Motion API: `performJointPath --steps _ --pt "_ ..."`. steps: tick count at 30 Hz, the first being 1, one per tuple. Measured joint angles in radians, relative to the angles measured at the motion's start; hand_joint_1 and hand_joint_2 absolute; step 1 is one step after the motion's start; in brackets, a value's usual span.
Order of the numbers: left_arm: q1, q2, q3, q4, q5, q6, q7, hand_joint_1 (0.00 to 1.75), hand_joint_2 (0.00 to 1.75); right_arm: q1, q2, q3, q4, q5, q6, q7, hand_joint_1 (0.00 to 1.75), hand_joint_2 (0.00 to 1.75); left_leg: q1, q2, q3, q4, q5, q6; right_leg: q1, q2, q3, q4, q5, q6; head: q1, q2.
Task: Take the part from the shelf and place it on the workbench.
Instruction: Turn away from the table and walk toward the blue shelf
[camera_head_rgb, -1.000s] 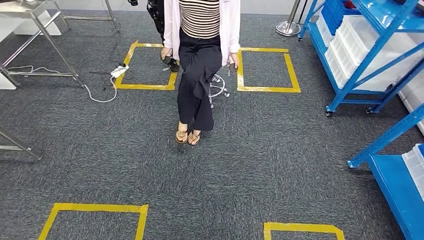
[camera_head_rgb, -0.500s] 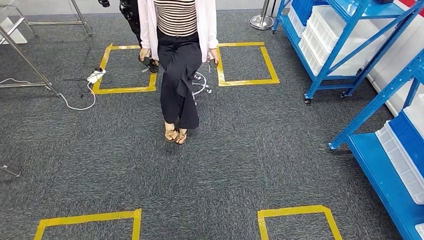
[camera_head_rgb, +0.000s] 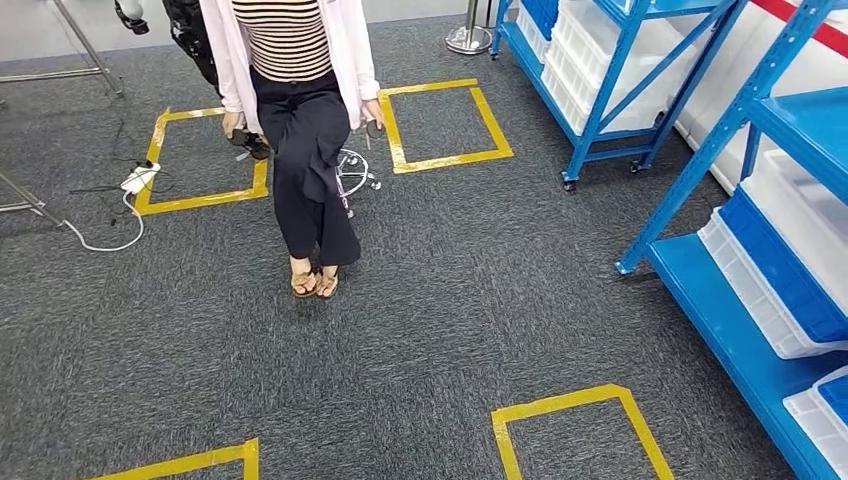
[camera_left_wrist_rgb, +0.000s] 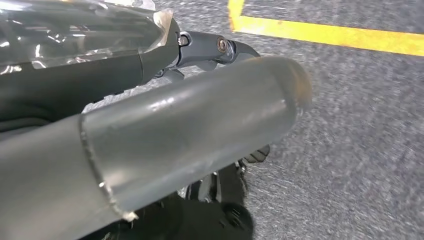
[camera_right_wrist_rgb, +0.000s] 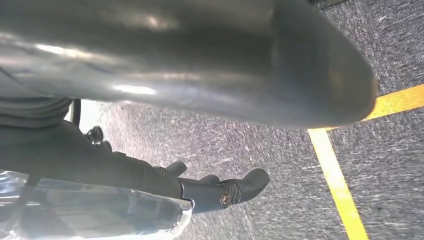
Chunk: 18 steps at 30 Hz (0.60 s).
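Fingers of the left hand (camera_left_wrist_rgb: 210, 50) and the right hand (camera_right_wrist_rgb: 220, 190) hang loosely extended over grey carpet with nothing in them. Blue shelf (camera_head_rgb: 740, 150) racks holding white bins (camera_head_rgb: 600, 60) fill the head view's right side. Which bin carries the part I cannot tell. A person (camera_head_rgb: 300, 120) sits upper left. Fetching and placing both remain.

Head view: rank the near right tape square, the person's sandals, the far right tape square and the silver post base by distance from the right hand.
Assuming the right hand hangs at the robot's right side:
1. Near tape square, bottom right.
2. Sandals, centre-left.
3. Far tape square, beside the person.
4. Post base, top edge.
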Motion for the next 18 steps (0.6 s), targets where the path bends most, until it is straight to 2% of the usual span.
performJointPath --steps 1,2,4,5,6,8,10,11,12,13,14,15,16,17,18 --pt "0.0 0.0 0.0 0.0 -0.002 -0.003 -0.003 0.0 0.0 -0.001 0.0 0.0 0.0 0.0 0.001 0.0 0.0 0.0 -0.001 -0.011 0.016 -0.037 0.011 0.003 0.001 0.007 -0.003 0.001 0.0 0.003 0.0 0.0" --pt "-0.001 0.0 0.0 0.0 -0.004 -0.006 -0.006 0.0 0.0 -0.001 0.0 0.0 0.0 -0.001 0.002 0.0 0.0 0.0 -0.004 -0.015 0.021 -0.05 0.011 0.006 0.003 0.013 -0.008 0.0 0.001 0.008 0.001 0.0" --pt "-0.002 0.0 0.0 0.0 -0.007 -0.011 -0.011 0.0 0.0 0.0 -0.001 0.0 0.0 -0.003 0.003 0.0 0.0 0.0 -0.009 0.0 0.023 -0.058 0.016 0.017 0.001 0.018 -0.018 0.0 0.003 0.02 0.0 0.0" --pt "-0.002 -0.001 0.0 0.0 -0.008 -0.013 -0.012 0.0 0.0 0.001 -0.001 0.0 0.0 -0.004 0.002 0.0 0.0 0.0 -0.009 0.007 0.025 -0.064 0.02 0.025 0.0 0.008 -0.024 0.009 -0.002 0.024 0.001 0.0" --pt "-0.002 -0.002 0.0 0.0 -0.011 -0.015 -0.013 0.0 0.0 0.0 -0.002 0.0 0.0 -0.006 0.002 0.0 0.0 0.0 -0.008 0.017 0.027 -0.069 0.024 0.032 0.0 -0.009 -0.037 0.035 -0.018 0.024 0.002 0.0" --pt "-0.001 -0.001 -0.001 0.0 -0.019 -0.019 -0.014 0.0 0.0 -0.001 -0.002 0.0 0.0 -0.01 0.002 -0.001 0.0 0.0 -0.008 0.037 0.027 -0.074 0.027 0.041 -0.002 -0.043 -0.09 0.142 -0.072 0.021 0.006 0.0" --pt "0.001 0.0 -0.002 0.0 -0.028 -0.026 -0.015 0.0 0.0 -0.001 -0.001 0.0 0.0 -0.016 -0.001 -0.003 0.0 0.0 -0.009 0.059 0.024 -0.074 0.027 0.043 -0.006 -0.052 -0.147 0.258 -0.118 0.024 0.008 0.0" --pt "0.001 0.0 -0.003 0.0 -0.032 -0.031 -0.016 0.0 0.0 0.001 -0.001 -0.001 0.0 -0.02 -0.003 -0.004 0.0 0.0 -0.01 0.068 0.023 -0.074 0.027 0.042 -0.007 -0.054 -0.155 0.278 -0.121 0.03 0.008 0.0" --pt "0.001 0.0 -0.005 0.0 -0.036 -0.035 -0.017 0.0 0.0 0.003 -0.001 -0.002 0.0 -0.024 -0.005 -0.005 0.0 0.0 -0.01 0.077 0.023 -0.073 0.027 0.042 -0.009 -0.057 -0.143 0.259 -0.109 0.038 0.008 0.0" --pt "0.001 0.0 -0.007 0.0 -0.041 -0.04 -0.019 0.0 0.0 0.004 -0.001 -0.003 0.0 -0.028 -0.007 -0.006 0.0 0.0 -0.01 0.085 0.024 -0.073 0.026 0.041 -0.011 -0.065 -0.11 0.2 -0.085 0.047 0.008 0.0" --pt "0.001 0.001 -0.011 0.0 -0.047 -0.044 -0.021 0.0 0.0 0.005 0.0 -0.005 0.0 -0.032 -0.009 -0.006 0.0 0.0 -0.011 0.093 0.026 -0.073 0.025 0.038 -0.012 -0.083 -0.068 0.123 -0.058 0.052 0.009 0.0" --pt "0.001 0.001 -0.016 0.0 -0.053 -0.049 -0.022 0.0 0.0 0.004 0.0 -0.008 0.0 -0.037 -0.011 -0.007 0.0 0.0 -0.013 0.101 0.029 -0.072 0.023 0.033 -0.011 -0.103 -0.034 0.056 -0.034 0.054 0.008 0.0" --pt "0.001 0.001 -0.021 0.0 -0.059 -0.053 -0.023 0.0 0.0 0.004 0.001 -0.011 0.0 -0.042 -0.013 -0.008 0.0 0.0 -0.015 0.107 0.032 -0.072 0.02 0.027 -0.008 -0.117 -0.011 0.01 -0.018 0.05 0.007 0.0" --pt "0.0 0.001 -0.025 0.0 -0.063 -0.056 -0.025 0.0 0.0 0.003 0.002 -0.014 0.0 -0.047 -0.015 -0.008 0.0 0.0 -0.016 0.114 0.036 -0.071 0.017 0.021 -0.005 -0.125 -0.003 -0.009 -0.011 0.044 0.007 0.0" --pt "0.0 0.001 -0.029 0.0 -0.066 -0.058 -0.026 0.0 0.0 0.004 0.002 -0.018 0.0 -0.05 -0.016 -0.008 0.0 0.0 -0.016 0.12 0.04 -0.072 0.014 0.014 0.0 -0.119 -0.005 -0.009 -0.008 0.037 0.006 0.0"
